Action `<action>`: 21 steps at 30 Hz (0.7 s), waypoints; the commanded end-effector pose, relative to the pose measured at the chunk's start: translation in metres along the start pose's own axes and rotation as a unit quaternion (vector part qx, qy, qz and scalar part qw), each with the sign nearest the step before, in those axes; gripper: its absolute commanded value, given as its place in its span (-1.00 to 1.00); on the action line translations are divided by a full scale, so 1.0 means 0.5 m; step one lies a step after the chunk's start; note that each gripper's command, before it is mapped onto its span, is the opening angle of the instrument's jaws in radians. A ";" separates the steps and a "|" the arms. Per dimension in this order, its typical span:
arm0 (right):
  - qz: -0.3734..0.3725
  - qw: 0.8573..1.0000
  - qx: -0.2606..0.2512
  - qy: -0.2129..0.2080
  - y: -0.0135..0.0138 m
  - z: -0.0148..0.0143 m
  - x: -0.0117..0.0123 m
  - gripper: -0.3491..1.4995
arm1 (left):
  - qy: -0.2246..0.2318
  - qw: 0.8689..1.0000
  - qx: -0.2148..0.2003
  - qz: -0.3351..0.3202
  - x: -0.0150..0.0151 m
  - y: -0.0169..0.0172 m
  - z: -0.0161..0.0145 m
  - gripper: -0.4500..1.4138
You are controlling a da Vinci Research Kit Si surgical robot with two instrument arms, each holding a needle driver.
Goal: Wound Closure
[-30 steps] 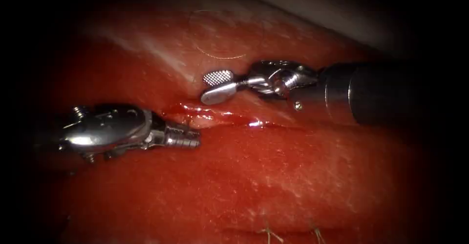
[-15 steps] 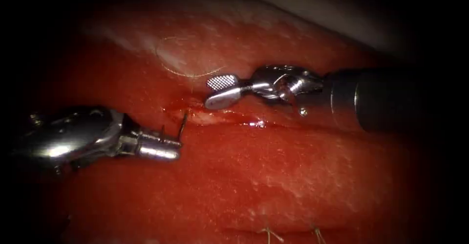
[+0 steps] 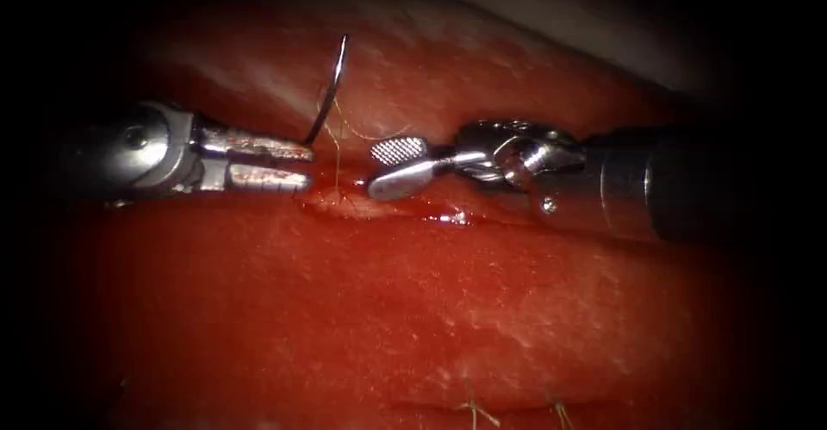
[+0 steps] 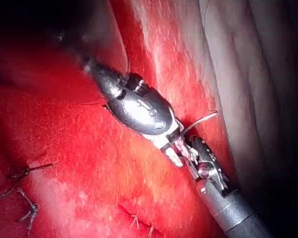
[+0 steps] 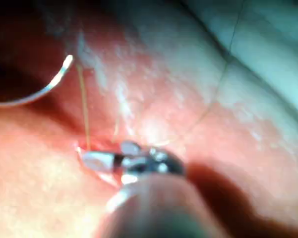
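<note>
We see the left claw [image 3: 303, 161] has drawn the needle [image 3: 332, 85] free of the tissue [image 3: 482, 309], gripping its lower end; thread [image 3: 336, 150] trails at 6 o'clock; the right claw [image 3: 388, 165] is wide, empty.

Your needle [image 3: 332, 94] stands clear of the tissue [image 3: 448, 309], tip end gripped, its thread [image 3: 338, 150] trailing down into the cut [image 3: 388, 210].

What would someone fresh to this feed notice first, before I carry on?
Most striking is the curved needle, clear of the tissue, standing up from the left pincer, which grips it near one end at the left end of the cut. Fine thread trails from the needle down into the cut. The right pincer sits open and holds nothing, just above the cut.
</note>
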 end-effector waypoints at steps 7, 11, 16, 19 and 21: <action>0.016 1.000 0.024 -0.002 -0.0075 0.0000 0.0036 0.67 | -0.041 0.998 0.044 0.032 -0.0051 0.0018 0.0028 -0.89; 0.023 1.000 0.015 0.009 -0.0113 -0.0004 0.0046 0.65 | -0.051 0.996 0.054 0.041 -0.0085 0.0032 0.0035 -0.89; 0.068 0.996 0.013 0.050 -0.0099 0.0001 0.0051 0.65 | -0.053 0.995 0.059 0.052 -0.0087 0.0035 0.0034 -0.89; 0.101 0.992 0.010 0.069 -0.0092 0.0005 0.0053 0.64 | -0.054 0.995 0.061 0.056 -0.0089 0.0037 0.0036 -0.89; 0.122 0.989 0.011 0.085 -0.0089 0.0007 0.0053 0.64 | -0.055 0.995 0.062 0.058 -0.0089 0.0038 0.0036 -0.89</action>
